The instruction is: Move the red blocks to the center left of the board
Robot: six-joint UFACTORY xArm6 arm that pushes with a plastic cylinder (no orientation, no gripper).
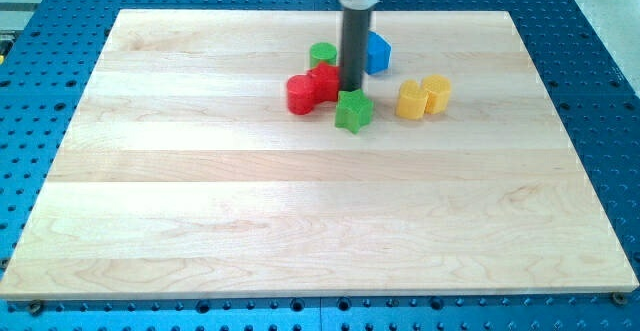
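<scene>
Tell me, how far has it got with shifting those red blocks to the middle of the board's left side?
Nothing looks done yet: both red blocks sit together near the view's top middle, far from the left edge of the board. In hand: my tip stands right beside them on their right, between them and the blue block, with the green star just below. Left to do: the whole push leftward.

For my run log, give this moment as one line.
my tip against right side of red blocks | green star block just below | reds near top centre of wooden board, not yet left
</scene>
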